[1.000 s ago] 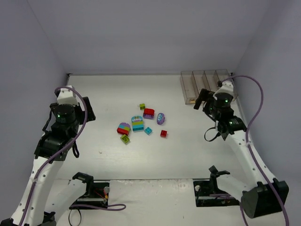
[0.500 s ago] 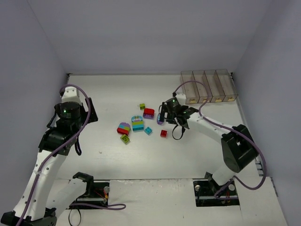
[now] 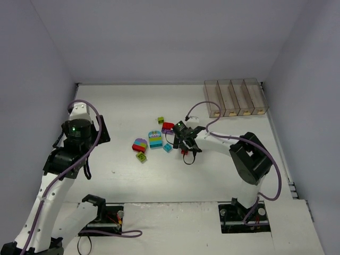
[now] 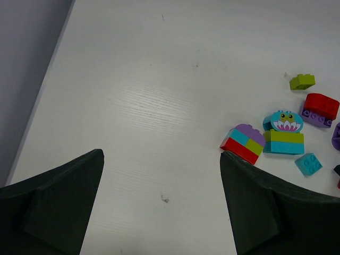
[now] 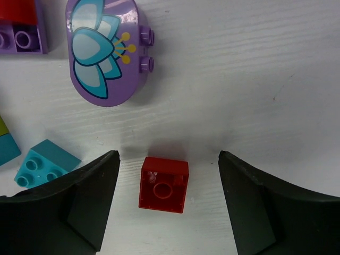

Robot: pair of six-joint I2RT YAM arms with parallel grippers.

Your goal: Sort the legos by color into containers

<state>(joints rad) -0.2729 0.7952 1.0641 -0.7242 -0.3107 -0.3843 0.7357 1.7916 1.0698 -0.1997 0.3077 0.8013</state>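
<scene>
Blind spots on my feeds
From above, my right end effector (image 3: 184, 142) hides the purple flower brick (image 5: 103, 50), I think; the red-on-purple brick (image 5: 18, 24) runs off the right wrist view's corner, and anything inside the containers (image 3: 236, 96) is too small to read.

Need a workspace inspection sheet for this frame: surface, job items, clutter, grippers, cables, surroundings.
Surface: white table, a few faint specks.
Job's things: legos clustered mid-table; no bricks seen in the containers, four clear bins at far right.
Clutter: nothing seen.
Grippers: left gripper open above bare table beside the cluster; right gripper open, fingers either side of the red brick, not touching it.
Cables: purple cables looped along both arms.
Surroundings: plain grey walls on three sides.
</scene>
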